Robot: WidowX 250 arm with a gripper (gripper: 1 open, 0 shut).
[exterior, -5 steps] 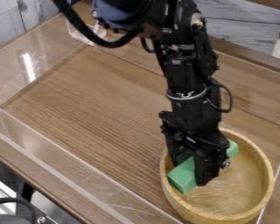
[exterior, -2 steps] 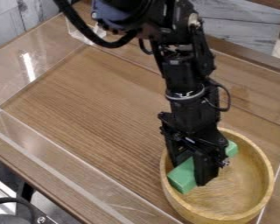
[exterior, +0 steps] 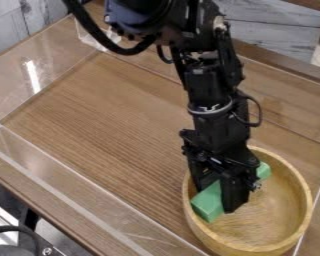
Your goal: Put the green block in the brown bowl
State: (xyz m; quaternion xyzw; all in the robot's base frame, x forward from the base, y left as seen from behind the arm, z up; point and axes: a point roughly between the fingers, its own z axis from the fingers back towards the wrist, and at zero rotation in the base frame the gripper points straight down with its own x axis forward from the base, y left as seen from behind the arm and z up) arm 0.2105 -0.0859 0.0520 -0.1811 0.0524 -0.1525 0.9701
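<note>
Brown, grained wood is seen across the table (exterior: 96,130), with a glossy clear strip laid along its near-left edge and grey planks set behind its far side. Taking the brown bowl (exterior: 276,222) as the landmark, it is placed at the lower right of the view, its thick, pale rim fully rounded and its inside lit in a warm tan. Above the bowl, the black robot arm (exterior: 214,75) is extended downward, with a dark cable looped at its upper part. Inside the bowl, at the side toward the open stretch of table, the green block (exterior: 207,203) is seen, partly covered by the gripper (exterior: 227,190). The jaws are closed on the block, which is held at a slant, with green shown on both sides of the dark fingers. Whether the bowl's floor is touched by the block cannot be told. To the left of the bowl, beyond the table edge, dark cables (exterior: 19,232) are seen. No brand, label or writing can be read on the bowl, the block or the arm.
</note>
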